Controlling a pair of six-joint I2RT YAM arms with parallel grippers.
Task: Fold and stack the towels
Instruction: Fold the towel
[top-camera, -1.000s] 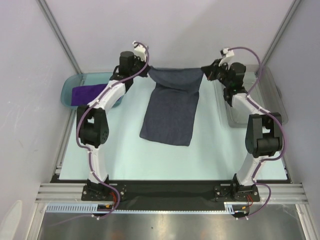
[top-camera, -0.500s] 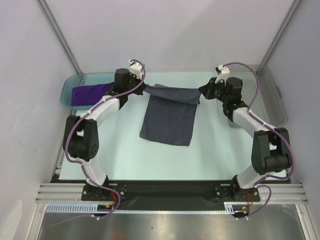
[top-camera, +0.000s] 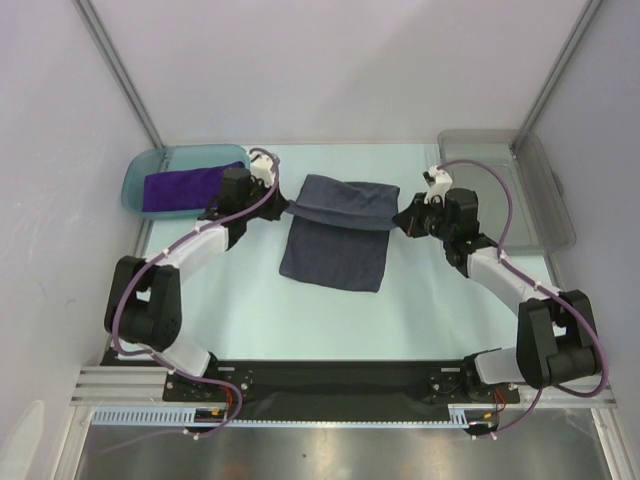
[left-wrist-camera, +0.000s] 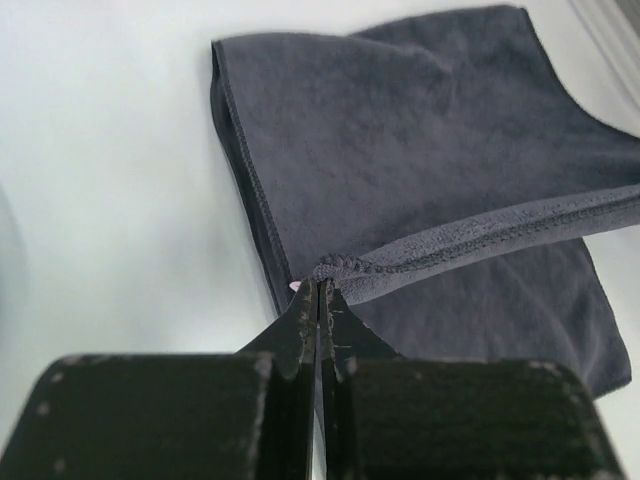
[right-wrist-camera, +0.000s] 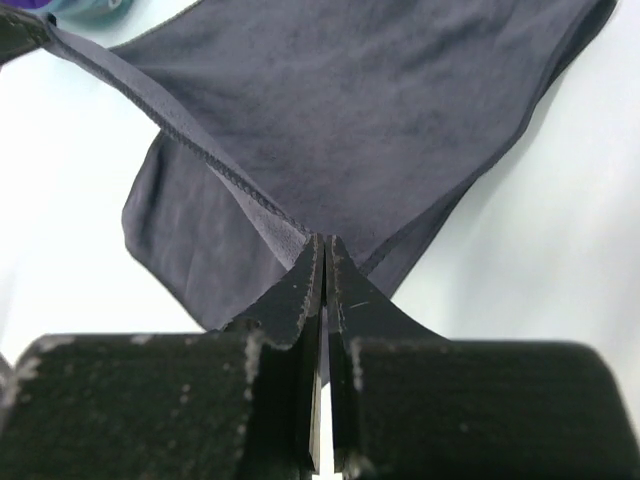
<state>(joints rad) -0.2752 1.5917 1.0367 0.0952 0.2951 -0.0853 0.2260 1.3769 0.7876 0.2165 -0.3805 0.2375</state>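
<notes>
1. Left pincer (top-camera: 285, 207) and right pincer (top-camera: 398, 222) each pinch a corner of the grey towel (top-camera: 335, 240), in the middle of the counter (top-camera: 230, 300), its fold half made.
2. One purple towel (top-camera: 185, 186) lies in the tray (top-camera: 133, 178) at the far left corner; no stack yet.

The grey towel (top-camera: 335, 232) is soft, matt cloth with a short fuzzy nap. In the left wrist view its hem is stitched and slightly rough. The purple towel (top-camera: 185, 186) is matt, plush cloth. The tray (top-camera: 133, 180) is smooth teal plastic, faintly translucent, with a slight sheen. The bin (top-camera: 545, 200) is clear grey plastic, glossy. The worktop (top-camera: 430, 300) is pale, smooth and matt. The left fingers (left-wrist-camera: 300, 325) and right fingers (right-wrist-camera: 300, 290) are matt black with pale scuffs near the tips. The rail (top-camera: 130, 380) is ribbed bare metal. The sheet (top-camera: 330, 455) is brushed metal with a dull shine.
</notes>
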